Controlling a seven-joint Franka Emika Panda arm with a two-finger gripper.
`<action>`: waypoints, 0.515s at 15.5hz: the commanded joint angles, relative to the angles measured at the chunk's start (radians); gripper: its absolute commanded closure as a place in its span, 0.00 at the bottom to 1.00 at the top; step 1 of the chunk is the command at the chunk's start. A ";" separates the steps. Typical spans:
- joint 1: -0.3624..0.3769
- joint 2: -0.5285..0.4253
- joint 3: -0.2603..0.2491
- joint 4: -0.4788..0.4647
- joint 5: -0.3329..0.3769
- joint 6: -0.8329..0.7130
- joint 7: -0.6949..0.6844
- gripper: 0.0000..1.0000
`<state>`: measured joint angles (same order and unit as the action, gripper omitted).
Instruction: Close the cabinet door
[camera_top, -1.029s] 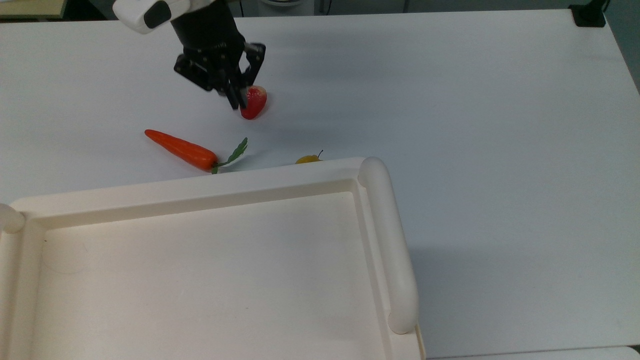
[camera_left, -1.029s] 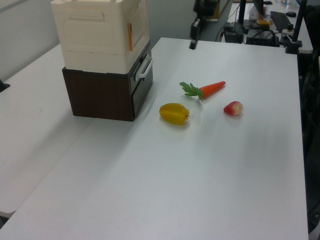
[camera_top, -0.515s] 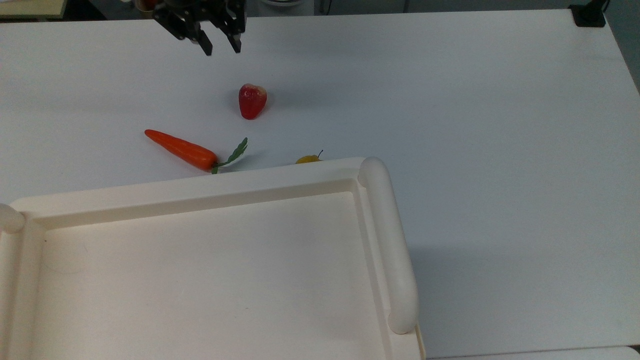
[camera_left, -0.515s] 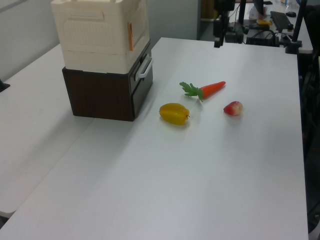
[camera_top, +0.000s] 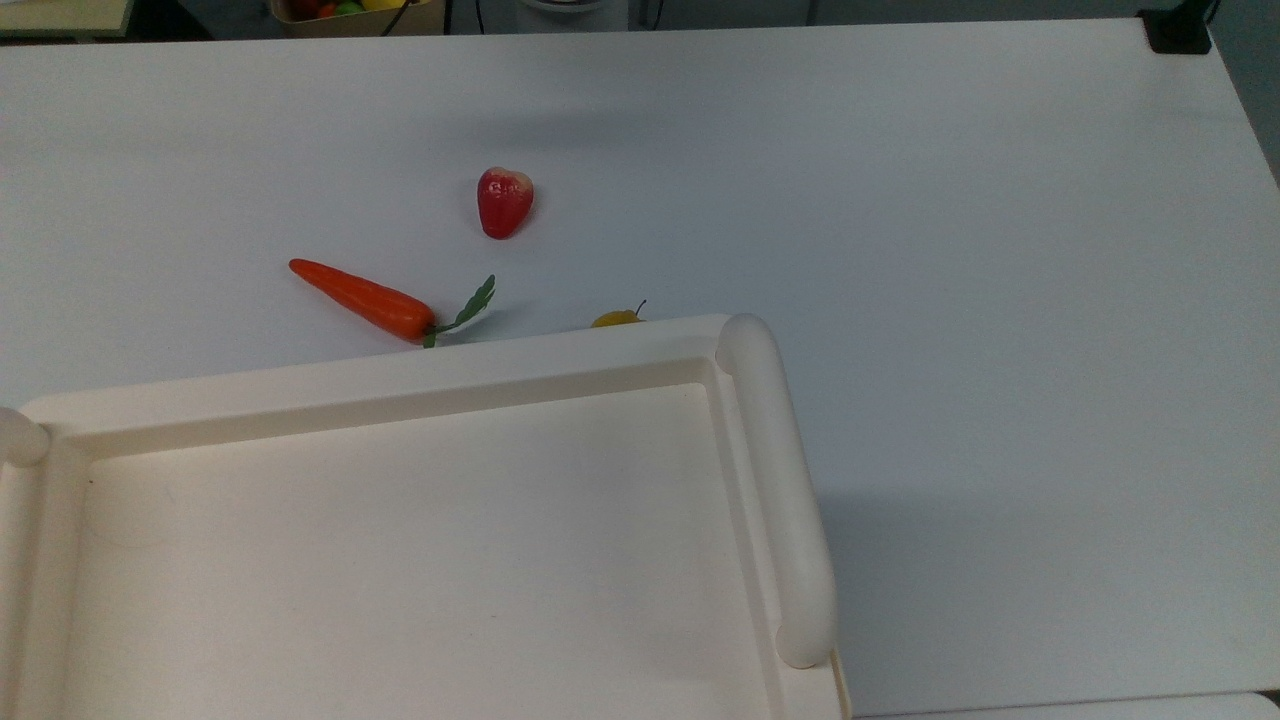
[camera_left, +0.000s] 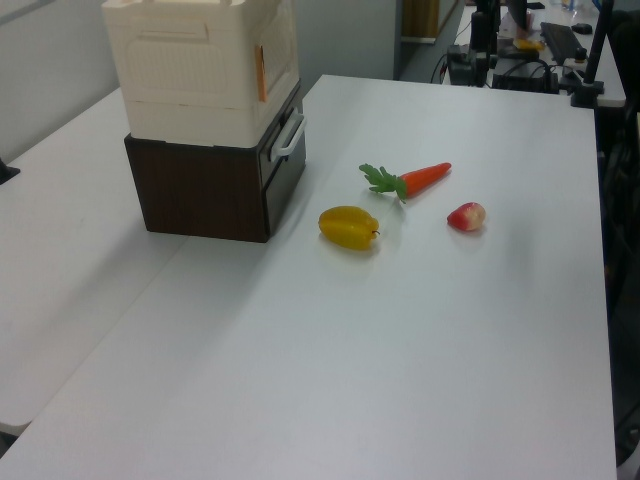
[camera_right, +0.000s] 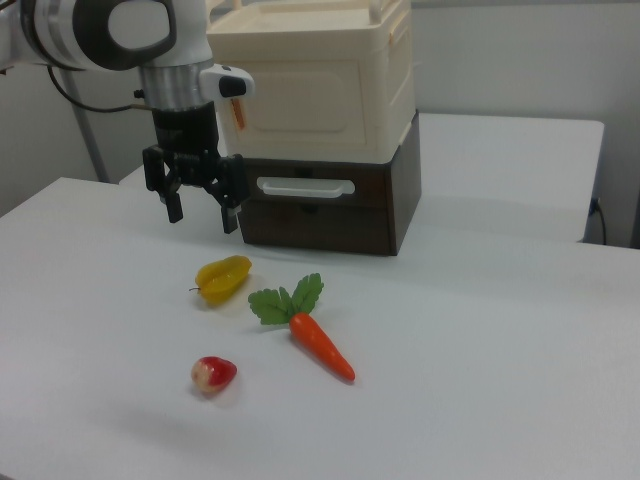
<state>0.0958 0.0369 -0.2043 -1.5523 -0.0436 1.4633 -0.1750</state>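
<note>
White bench (camera_right: 480, 400) holds a dark brown cabinet (camera_right: 330, 205) with a cream box (camera_right: 320, 85) stacked on top of it. The cabinet stands near the far edge of the bench in the right view. The cabinet door (camera_right: 305, 207) is the dark front with a pale bar handle (camera_right: 305, 187). In the left view the door (camera_left: 285, 170) looks almost flat against the cabinet.

The gripper (camera_right: 202, 212) hangs in the air in the right view, just to the right view's left of the door. Its two fingers are apart and hold nothing.

Three toy foods lie on the bench in front of the cabinet. A yellow fruit (camera_right: 223, 277) is nearest the gripper, just below it. An orange carrot (camera_right: 318, 342) with green leaves lies beside the fruit. A small red fruit (camera_right: 213, 374) sits closer to the near edge.
</note>
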 joint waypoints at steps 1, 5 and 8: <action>0.002 -0.020 -0.006 -0.012 -0.021 0.011 0.005 0.00; 0.004 -0.017 -0.004 -0.012 -0.019 0.012 0.012 0.00; 0.002 -0.017 -0.006 -0.011 -0.032 0.015 0.002 0.00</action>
<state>0.0943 0.0365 -0.2081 -1.5502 -0.0560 1.4642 -0.1747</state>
